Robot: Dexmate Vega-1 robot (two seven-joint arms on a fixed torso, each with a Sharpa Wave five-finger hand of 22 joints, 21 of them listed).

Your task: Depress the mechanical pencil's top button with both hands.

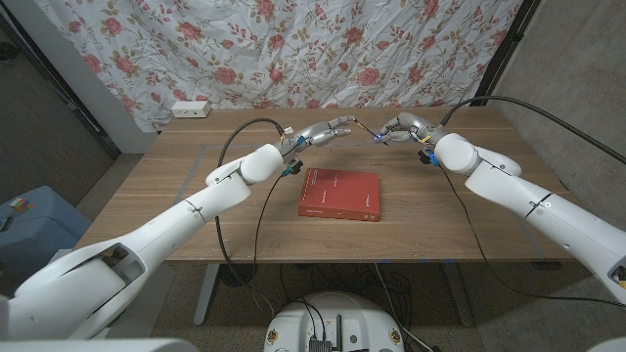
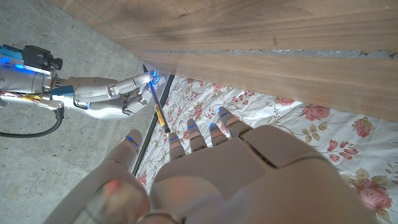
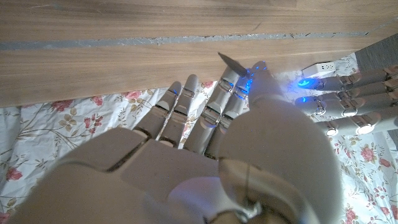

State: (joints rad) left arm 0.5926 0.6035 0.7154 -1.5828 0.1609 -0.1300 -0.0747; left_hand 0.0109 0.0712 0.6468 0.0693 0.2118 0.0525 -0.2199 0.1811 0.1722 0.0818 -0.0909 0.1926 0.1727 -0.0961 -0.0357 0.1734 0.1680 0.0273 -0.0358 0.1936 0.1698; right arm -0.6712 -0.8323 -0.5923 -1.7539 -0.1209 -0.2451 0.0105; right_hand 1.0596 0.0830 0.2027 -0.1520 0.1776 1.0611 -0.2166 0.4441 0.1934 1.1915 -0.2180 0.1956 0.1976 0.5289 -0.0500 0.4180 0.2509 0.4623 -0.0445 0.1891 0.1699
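Observation:
The mechanical pencil (image 1: 365,130), thin and dark with a yellow band (image 2: 159,114), hangs in the air over the far half of the table. My left hand (image 1: 328,132) is open, with one end near its fingertips (image 2: 174,142). My right hand (image 1: 402,126) closes thumb and finger on the other end, lit blue (image 2: 151,78). In the right wrist view a short pointed end of the pencil (image 3: 227,61) sticks out past my right hand (image 3: 236,143), and my left hand's fingers (image 3: 339,96) show beside it. My left hand's palm (image 2: 236,174) fills the left wrist view's lower part.
A red book (image 1: 339,194) lies on the wooden table (image 1: 176,196), below and nearer than the hands. A white power strip (image 1: 191,109) sits at the far left edge. A floral cloth (image 1: 293,39) hangs behind the table. Cables (image 1: 256,127) trail from both arms.

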